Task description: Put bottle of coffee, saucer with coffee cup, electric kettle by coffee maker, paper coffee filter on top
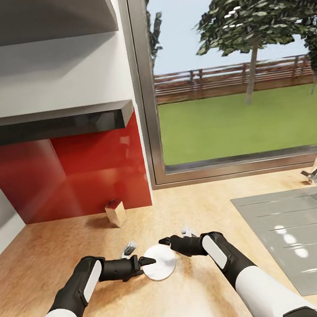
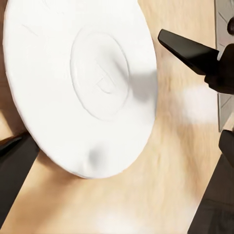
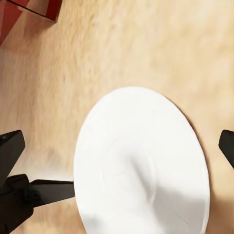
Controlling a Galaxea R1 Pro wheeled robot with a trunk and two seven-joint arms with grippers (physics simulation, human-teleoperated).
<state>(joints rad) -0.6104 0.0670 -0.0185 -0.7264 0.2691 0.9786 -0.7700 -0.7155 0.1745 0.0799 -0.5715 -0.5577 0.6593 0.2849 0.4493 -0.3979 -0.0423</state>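
Both arms are seen low over the kitchen countertop (image 1: 207,292). Between them the saucer (image 1: 160,262) lies flat. Left gripper (image 1: 141,264) is open at its rim; right gripper (image 1: 166,241) hangs open just beside. Judged light, rigid, glazed-slick, chippable: rim grip advised.

Both end effectors flank saucer (image 1: 161,268) on countertop (image 1: 196,208)

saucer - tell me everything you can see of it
The saucer is a small round white plate, plain and matte, with a shallow raised ring around its centre that shows in the left wrist view. It looks empty, with no cup on it. It sits low on the pale wood-toned countertop, between the left gripper at its one edge and the right gripper at the other. Neither gripper is closed on it.
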